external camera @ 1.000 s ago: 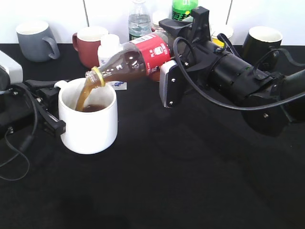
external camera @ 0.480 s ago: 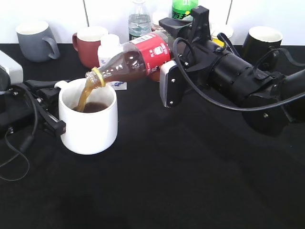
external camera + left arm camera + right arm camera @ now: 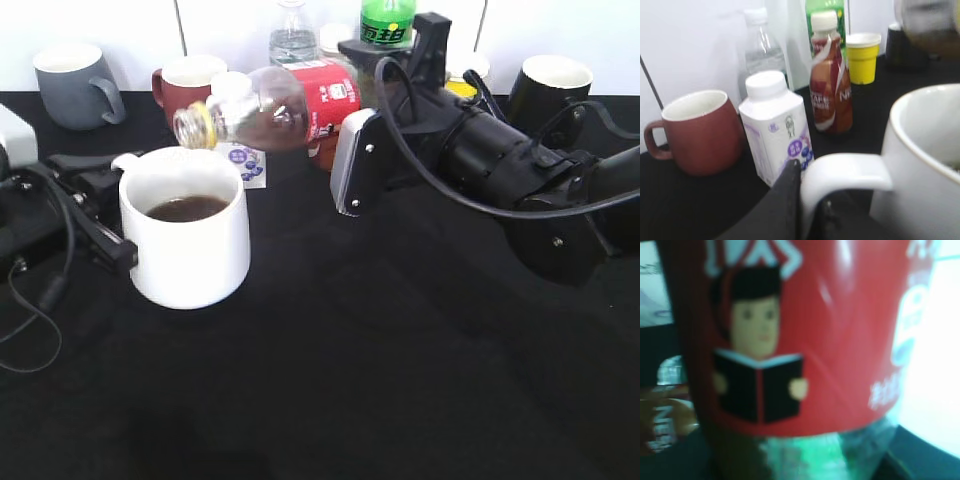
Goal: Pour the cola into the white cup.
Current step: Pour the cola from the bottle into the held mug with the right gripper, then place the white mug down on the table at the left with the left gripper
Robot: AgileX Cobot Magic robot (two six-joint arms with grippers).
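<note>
The white cup is held up at the left above the black table and holds dark cola. My left gripper is shut on its loop handle, one black finger pressed against it. My right gripper is shut on the cola bottle, which lies nearly level above and behind the cup. Its yellow-ringed mouth is just over the far rim, and no stream falls. The red label fills the right wrist view.
Along the back stand a grey mug, a maroon mug, a white milk carton, a clear water bottle, a Nescafe bottle, a green soda bottle, a yellow paper cup and a black mug.
The cola bottle has tipped back up from its downward slant to nearly level. The stream into the white cup has stopped. The cup holds more cola.
</note>
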